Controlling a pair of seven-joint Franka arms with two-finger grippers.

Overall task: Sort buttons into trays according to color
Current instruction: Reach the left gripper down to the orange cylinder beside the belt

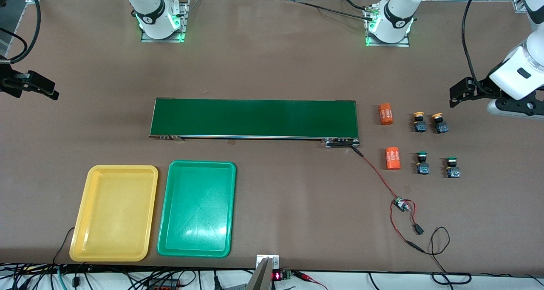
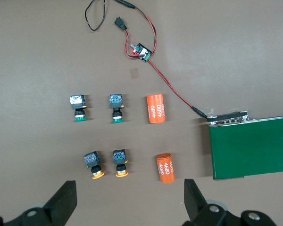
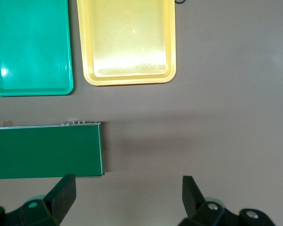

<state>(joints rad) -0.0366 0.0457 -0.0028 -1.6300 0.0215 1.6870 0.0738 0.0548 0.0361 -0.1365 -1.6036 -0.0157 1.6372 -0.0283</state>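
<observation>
Two yellow-capped buttons (image 1: 419, 122) (image 1: 440, 123) and two green-capped buttons (image 1: 422, 162) (image 1: 452, 167) lie on the table toward the left arm's end. The green pair is nearer the front camera. In the left wrist view the yellow pair (image 2: 107, 164) and the green pair (image 2: 96, 107) show too. My left gripper (image 1: 454, 95) (image 2: 130, 202) is open and empty over bare table beside the yellow-capped buttons. The yellow tray (image 1: 114, 213) (image 3: 127, 42) and green tray (image 1: 197, 209) (image 3: 33, 47) lie empty side by side toward the right arm's end. My right gripper (image 1: 52, 90) (image 3: 128, 197) is open and empty over bare table beside the belt's end.
A long dark-green conveyor belt (image 1: 255, 117) lies across the table's middle. Two orange "4680" cylinders (image 1: 386, 114) (image 1: 392, 158) lie between it and the buttons. A red-black wire with a small board (image 1: 399, 205) runs from the belt's end toward the front edge.
</observation>
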